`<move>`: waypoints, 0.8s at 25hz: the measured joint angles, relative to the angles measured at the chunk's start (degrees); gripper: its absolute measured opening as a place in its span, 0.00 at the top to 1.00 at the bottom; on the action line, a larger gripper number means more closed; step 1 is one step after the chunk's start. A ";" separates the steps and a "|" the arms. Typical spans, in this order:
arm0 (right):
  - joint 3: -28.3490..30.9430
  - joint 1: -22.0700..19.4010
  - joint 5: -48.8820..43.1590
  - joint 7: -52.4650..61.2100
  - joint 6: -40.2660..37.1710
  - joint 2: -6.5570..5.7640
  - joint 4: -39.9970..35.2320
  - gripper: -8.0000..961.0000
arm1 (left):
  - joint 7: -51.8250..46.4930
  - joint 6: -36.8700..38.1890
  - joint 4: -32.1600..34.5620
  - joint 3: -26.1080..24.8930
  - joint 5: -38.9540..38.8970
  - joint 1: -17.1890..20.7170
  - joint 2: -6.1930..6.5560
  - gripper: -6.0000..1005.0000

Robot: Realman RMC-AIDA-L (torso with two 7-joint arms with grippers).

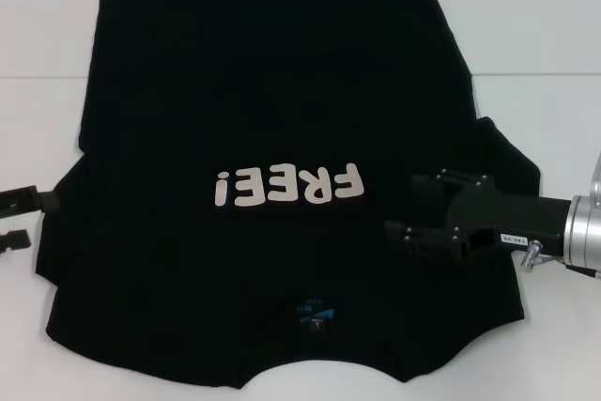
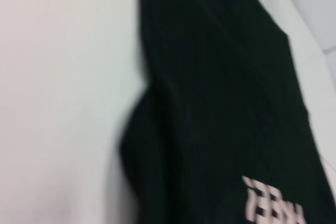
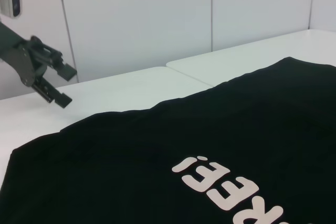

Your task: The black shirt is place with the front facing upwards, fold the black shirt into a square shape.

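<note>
One shirt, front up on the table, collar nearest, unfolded. Left gripper parted, empty, beside the left sleeve. Right gripper parted, empty, over the right shoulder, likely positioned for a first fold.

Right gripper is reaching in from the right, wrist level, fingers parted and holding nothing; left gripper is hanging at the left edge, fingers spread open too

the shirt lies flat on the surface, left gripper beside its left edge, right gripper above its right part.
</note>
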 joint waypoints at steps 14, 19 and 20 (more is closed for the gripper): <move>-0.01 -0.31 -0.02 0.01 -0.36 -0.06 0.00 0.10 | -0.64 -8.46 -4.02 0.58 1.42 -0.37 -1.08 0.08; -0.01 -0.32 -0.02 0.01 -0.41 -0.08 0.00 0.10 | -0.41 -9.45 -4.03 0.76 1.42 -0.37 -1.76 0.08; -0.01 -0.33 -0.02 0.01 -0.42 -0.08 0.00 0.10 | -0.34 -9.59 -4.03 0.81 1.42 -0.37 -1.94 0.08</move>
